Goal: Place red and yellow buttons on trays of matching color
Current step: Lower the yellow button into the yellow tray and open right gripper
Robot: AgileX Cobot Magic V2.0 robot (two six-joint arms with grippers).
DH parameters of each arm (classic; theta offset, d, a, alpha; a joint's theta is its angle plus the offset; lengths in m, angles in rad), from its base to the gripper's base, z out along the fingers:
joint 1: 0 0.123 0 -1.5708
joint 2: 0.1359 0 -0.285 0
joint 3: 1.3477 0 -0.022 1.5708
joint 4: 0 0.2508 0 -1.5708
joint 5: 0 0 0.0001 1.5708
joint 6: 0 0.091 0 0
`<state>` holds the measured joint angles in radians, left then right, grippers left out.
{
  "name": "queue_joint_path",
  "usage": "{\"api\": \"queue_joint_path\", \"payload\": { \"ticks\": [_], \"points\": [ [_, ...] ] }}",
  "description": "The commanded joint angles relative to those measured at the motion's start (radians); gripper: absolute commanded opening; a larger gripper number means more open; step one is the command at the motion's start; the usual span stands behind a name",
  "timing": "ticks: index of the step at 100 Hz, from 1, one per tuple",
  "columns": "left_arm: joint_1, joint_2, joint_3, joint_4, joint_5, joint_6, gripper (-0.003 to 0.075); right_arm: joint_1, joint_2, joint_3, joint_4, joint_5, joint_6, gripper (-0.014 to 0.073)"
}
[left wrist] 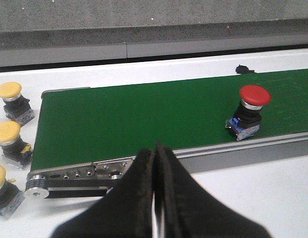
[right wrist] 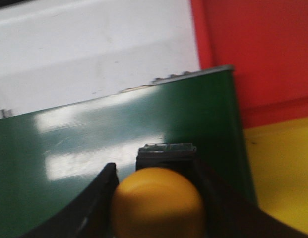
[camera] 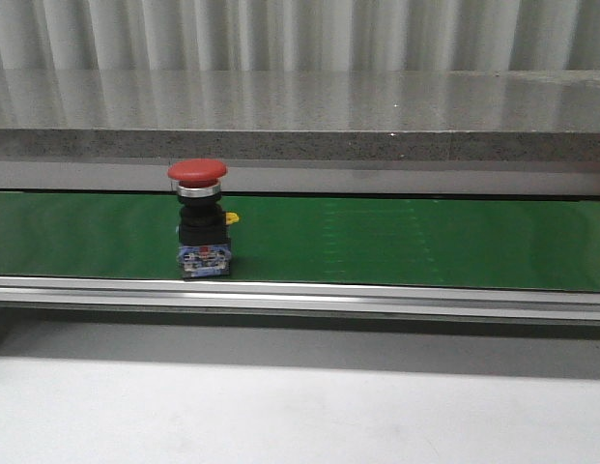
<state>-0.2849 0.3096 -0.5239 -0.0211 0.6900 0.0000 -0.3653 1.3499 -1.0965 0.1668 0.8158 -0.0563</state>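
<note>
**Yellow button gripped, red button on the belt**

The right fingers (right wrist: 156,198) clamp a yellow button (right wrist: 157,203) above the green belt (right wrist: 94,148), near red tray (right wrist: 253,54) and yellow tray (right wrist: 282,173). The left fingers (left wrist: 154,198) are pressed together, empty. A red button (camera: 200,217) stands upright on the belt.

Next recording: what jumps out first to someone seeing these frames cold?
A red mushroom-head push button stands upright, alone on the green conveyor belt, left of centre in the front view. The right gripper is shut on a yellow dome-topped button above the belt's end, with the red tray and yellow tray just beyond. Three more yellow buttons wait on the white table past the belt's other end, near the closed left gripper.
</note>
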Motion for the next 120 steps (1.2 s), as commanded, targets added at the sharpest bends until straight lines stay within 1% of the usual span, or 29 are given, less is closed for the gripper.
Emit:
{"api": "queue_joint_path", "payload": {
  "ticks": [1, 18, 30, 68, 75, 102, 107, 111, 114, 120],
  "points": [
    [-0.009, 0.008, -0.026, -0.005, -0.067, 0.000, -0.0020, -0.088, -0.034, 0.004, 0.005, -0.081, 0.022, 0.0225],
    [-0.009, 0.008, -0.026, -0.005, -0.067, 0.000, -0.0020, -0.256, -0.033, 0.061, 0.005, -0.122, 0.050, 0.0225],
    [-0.009, 0.008, -0.026, -0.005, -0.067, 0.000, -0.0020, -0.320, -0.033, 0.102, 0.005, -0.162, 0.079, 0.0225],
    [-0.009, 0.008, -0.026, -0.005, -0.067, 0.000, -0.0020, -0.326, -0.032, 0.262, 0.016, -0.398, 0.089, 0.0225],
    [-0.009, 0.008, -0.026, -0.005, -0.067, 0.000, -0.0020, -0.326, -0.022, 0.273, 0.016, -0.419, 0.094, 0.0225],
    [-0.009, 0.008, -0.026, -0.005, -0.067, 0.000, -0.0020, -0.326, 0.098, 0.274, 0.017, -0.427, 0.126, 0.0232],
    [-0.009, 0.008, -0.026, -0.005, -0.067, 0.000, -0.0020, -0.326, 0.109, 0.274, 0.017, -0.430, 0.129, 0.0252],
    [-0.009, 0.008, -0.026, -0.005, -0.067, 0.000, -0.0020, -0.326, 0.115, 0.274, 0.017, -0.432, 0.129, 0.0290],
    [-0.009, 0.008, -0.026, -0.005, -0.067, 0.000, -0.0020, -0.326, 0.115, 0.274, 0.017, -0.435, 0.129, 0.0327],
    [-0.009, 0.008, -0.026, -0.005, -0.067, 0.000, -0.0020, -0.326, 0.115, 0.274, 0.017, -0.439, 0.129, 0.0430]
  ]
}}
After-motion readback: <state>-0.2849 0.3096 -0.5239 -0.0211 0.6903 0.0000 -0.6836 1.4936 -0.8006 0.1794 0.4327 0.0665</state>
